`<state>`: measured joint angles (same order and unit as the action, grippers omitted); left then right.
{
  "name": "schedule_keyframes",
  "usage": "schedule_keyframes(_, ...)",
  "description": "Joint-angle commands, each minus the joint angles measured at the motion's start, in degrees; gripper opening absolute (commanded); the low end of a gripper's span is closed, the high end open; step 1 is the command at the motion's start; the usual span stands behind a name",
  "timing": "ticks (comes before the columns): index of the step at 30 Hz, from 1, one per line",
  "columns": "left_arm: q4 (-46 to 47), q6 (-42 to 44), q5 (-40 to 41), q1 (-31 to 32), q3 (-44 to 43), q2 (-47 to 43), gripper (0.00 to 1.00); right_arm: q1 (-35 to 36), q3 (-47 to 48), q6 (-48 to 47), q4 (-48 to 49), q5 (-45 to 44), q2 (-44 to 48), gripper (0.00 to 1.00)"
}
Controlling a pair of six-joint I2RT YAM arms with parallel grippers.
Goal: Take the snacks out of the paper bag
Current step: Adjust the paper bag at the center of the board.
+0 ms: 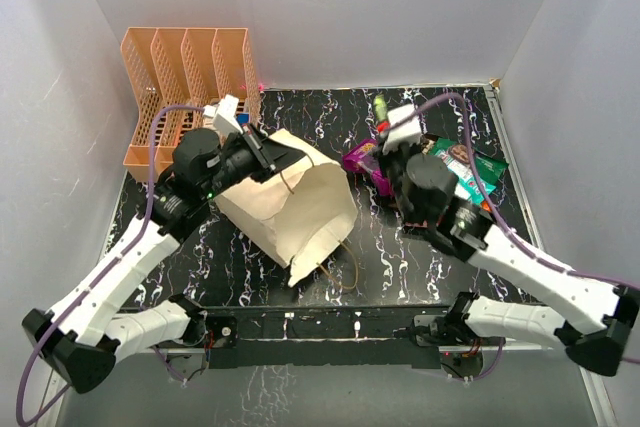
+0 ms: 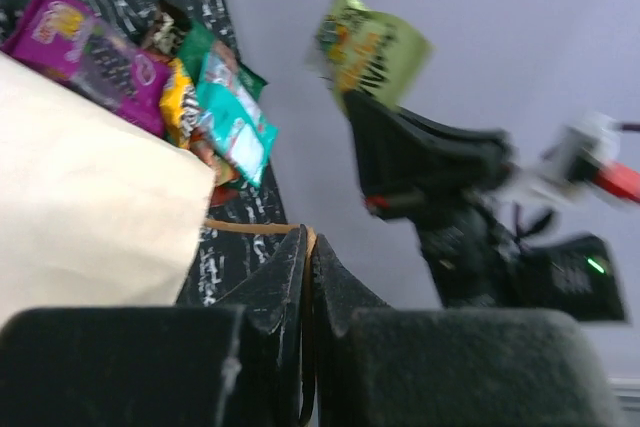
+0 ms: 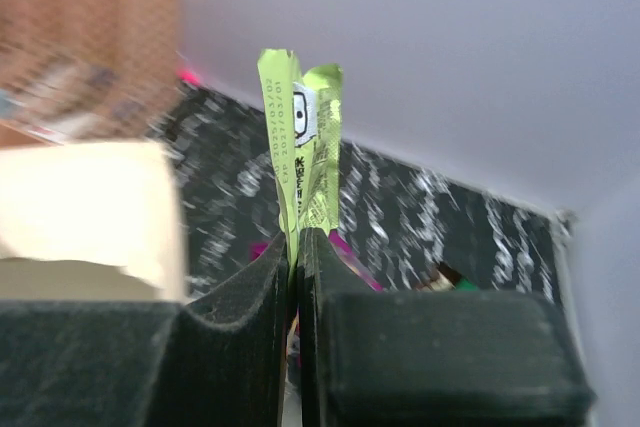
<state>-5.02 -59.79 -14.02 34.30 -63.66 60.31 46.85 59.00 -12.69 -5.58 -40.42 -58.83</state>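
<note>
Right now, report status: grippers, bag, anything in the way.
Left gripper shut on cord handle of paper bag. Right gripper shut on green packet, held up. Other snacks piled right of bag. Nothing seen in the way.

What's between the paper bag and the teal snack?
In the top view, a purple packet lies between paper bag and teal snack, the right arm over them.

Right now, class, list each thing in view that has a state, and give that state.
paper bag, lying on its side, mouth open
left tool, shut on cord handle
right tool, shut on green packet
green packet, held upright in the air
other snacks, piled on the table, outside the bag
orange rack, upright
</note>
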Motion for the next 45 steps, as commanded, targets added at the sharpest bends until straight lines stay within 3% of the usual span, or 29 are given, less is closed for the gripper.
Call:
schedule_keyframes(1, 10.02, -4.48, -6.90, 0.02, -7.23, 2.25, 0.00, -14.64, 1.30, 7.68, -2.14, 8.19, -3.71, 0.07)
schedule_keyframes(5, 13.29, -4.85, -7.51, 0.03, -12.24, 4.09, 0.00, -22.73, 1.38, 10.74, -3.86, 16.56, -7.69, 0.07)
schedule_keyframes(10, 13.48, -5.14, -5.58, -0.02, -13.07, 3.25, 0.00, -25.56, 1.12, 11.19, -5.48, 17.58, -11.70, 0.07)
schedule_keyframes(21, -11.33, 2.13, 12.56, -0.07, 0.31, -7.57, 0.00, -25.50, -1.49, 9.62, -6.23, 16.32, -15.67, 0.07)
schedule_keyframes(31, -27.73, 8.24, 23.64, -0.07, -3.60, -11.55, 0.00, -25.48, -0.28, 8.48, -10.37, 12.55, -21.05, 0.07)
schedule_keyframes(37, -31.53, 9.00, 28.82, -0.10, -4.78, -12.81, 0.12, -25.25, 0.92, 11.29, -13.92, 17.44, -23.25, 0.08)
schedule_keyframes(45, -33.49, 12.47, 29.80, -0.11, -8.06, -12.91, 0.38, -25.21, -1.15, 12.66, -14.55, 18.20, -22.74, 0.15)
